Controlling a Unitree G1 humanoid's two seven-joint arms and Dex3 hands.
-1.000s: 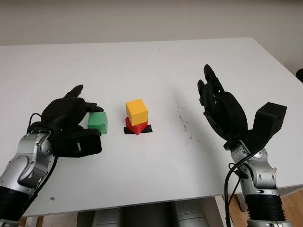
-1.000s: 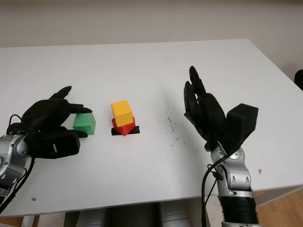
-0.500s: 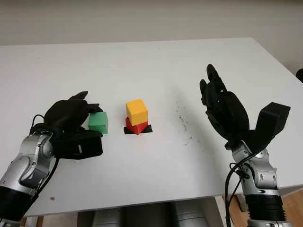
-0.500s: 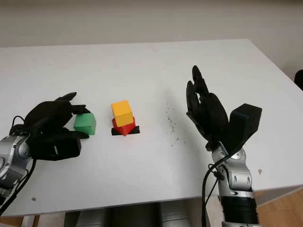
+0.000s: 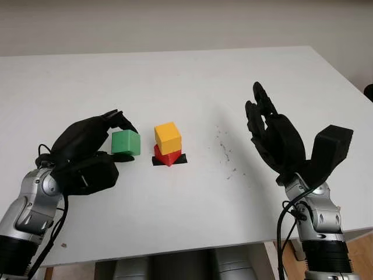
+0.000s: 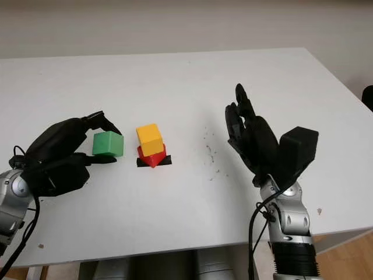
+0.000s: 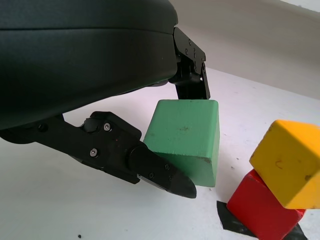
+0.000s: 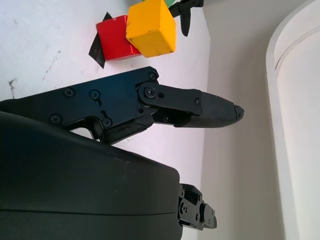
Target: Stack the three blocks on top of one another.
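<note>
A yellow block (image 5: 168,137) sits skewed on a red block (image 5: 167,156), which stands on a black tape patch (image 5: 169,160) at the table's middle. Just left of that pair, my left hand (image 5: 119,140) is shut on the green block (image 5: 126,143) and holds it slightly above the table; in the left wrist view the green block (image 7: 186,140) is pinched between the fingers (image 7: 150,167), tilted a little. My right hand (image 5: 271,134) is open, raised above the table well to the right of the stack.
The white table (image 5: 192,87) spreads wide behind and around the blocks. Small dark specks (image 5: 224,149) mark the surface between the stack and my right hand. The table's front edge (image 5: 175,248) lies near my arms.
My left hand closed on the green block and lifted it, shifting it up and slightly right toward the stack. The right hand stayed almost still.
</note>
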